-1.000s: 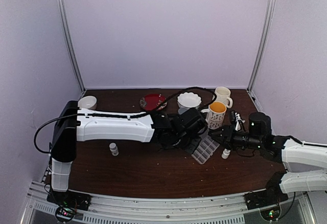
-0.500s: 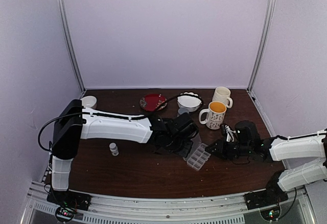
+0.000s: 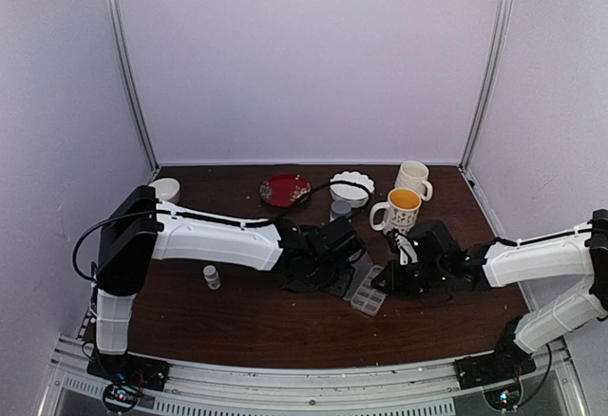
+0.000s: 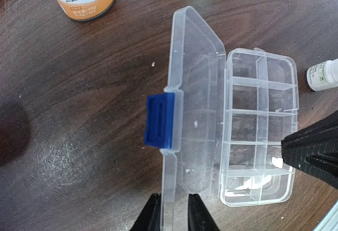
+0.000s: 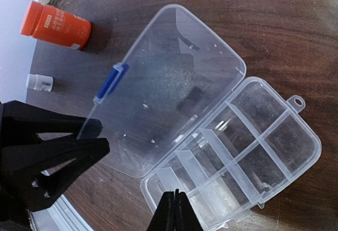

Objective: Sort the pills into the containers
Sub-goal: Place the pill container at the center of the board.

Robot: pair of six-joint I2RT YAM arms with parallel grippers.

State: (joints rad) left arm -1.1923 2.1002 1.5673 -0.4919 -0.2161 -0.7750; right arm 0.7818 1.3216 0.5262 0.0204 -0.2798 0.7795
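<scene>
The containers are the compartments of a clear organiser box (image 3: 369, 294) lying open on the brown table. Its base (image 4: 259, 125) is on the right and its lid (image 4: 195, 83), with a blue latch (image 4: 160, 120), is folded out to the left. The compartments look empty, and a few white specks (image 5: 144, 105) sit on the lid. My left gripper (image 4: 174, 212) straddles the lid's near rim, jaws slightly apart with a small gap on the inner side. My right gripper (image 5: 176, 210) is shut and empty over the base's near corner.
An orange bottle (image 5: 55, 25) stands beyond the lid. One small white vial (image 4: 323, 75) stands by the base and another (image 3: 211, 276) farther left. At the back are a grey-capped bottle (image 3: 340, 209), two mugs (image 3: 404, 209), a white bowl (image 3: 351, 186), a red plate (image 3: 285, 189) and a white cup (image 3: 163, 189).
My right arm has swung left over the box and its gripper has closed. The box has slid toward the table's front. My left gripper's jaws have eased slightly apart.
</scene>
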